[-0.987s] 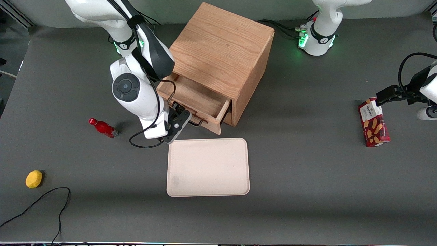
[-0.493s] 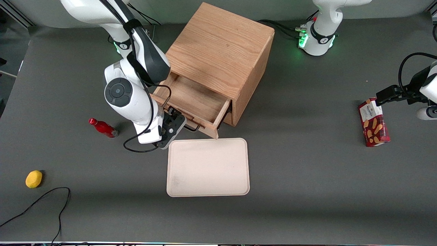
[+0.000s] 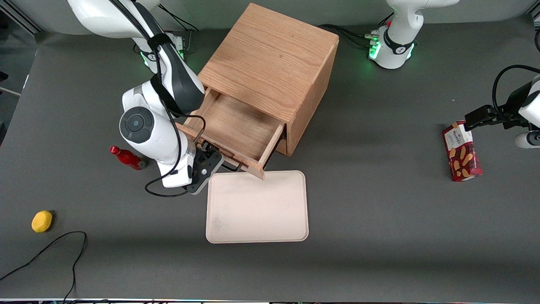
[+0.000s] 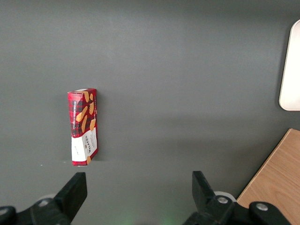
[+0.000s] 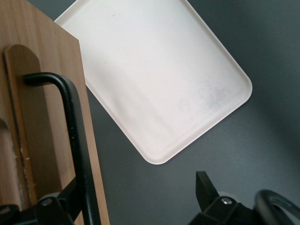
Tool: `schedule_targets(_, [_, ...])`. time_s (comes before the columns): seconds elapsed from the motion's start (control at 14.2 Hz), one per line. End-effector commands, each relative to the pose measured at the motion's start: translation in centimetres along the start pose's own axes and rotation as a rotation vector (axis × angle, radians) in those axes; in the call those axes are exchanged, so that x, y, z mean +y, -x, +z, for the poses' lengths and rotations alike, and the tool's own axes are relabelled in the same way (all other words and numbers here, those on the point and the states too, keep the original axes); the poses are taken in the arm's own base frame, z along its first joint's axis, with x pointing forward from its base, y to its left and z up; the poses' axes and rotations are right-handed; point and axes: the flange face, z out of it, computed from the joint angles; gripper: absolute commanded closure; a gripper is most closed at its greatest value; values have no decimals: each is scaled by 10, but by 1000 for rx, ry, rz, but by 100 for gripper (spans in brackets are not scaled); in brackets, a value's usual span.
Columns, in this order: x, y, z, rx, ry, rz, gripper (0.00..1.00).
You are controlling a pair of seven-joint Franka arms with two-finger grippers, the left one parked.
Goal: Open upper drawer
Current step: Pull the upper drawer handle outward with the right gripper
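The oak cabinet stands mid-table, and its upper drawer is pulled well out, its bare wooden floor showing. The black wire handle on the drawer front lies between the fingers of my gripper, close to one finger. In the right wrist view the handle runs along the wood, and my gripper is open, its fingers wide apart and not clamped on the bar. The pulled-out upper drawer hides the bottom drawer.
A cream tray lies flat in front of the cabinet, its edge just under the drawer's corner. A red bottle lies beside my arm, and a yellow fruit and a black cable lie nearer the front camera. A biscuit box lies toward the parked arm's end.
The upper drawer has slid farther out of the cabinet toward the tray. My gripper moved with the handle, away from the cabinet.
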Motion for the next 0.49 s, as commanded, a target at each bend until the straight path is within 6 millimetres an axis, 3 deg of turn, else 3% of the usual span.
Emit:
schedule_targets(0.0, [13,-4,-7,14,17,-1,0])
schedule_targets(0.42, [28,-2,-12,26,26,14,0])
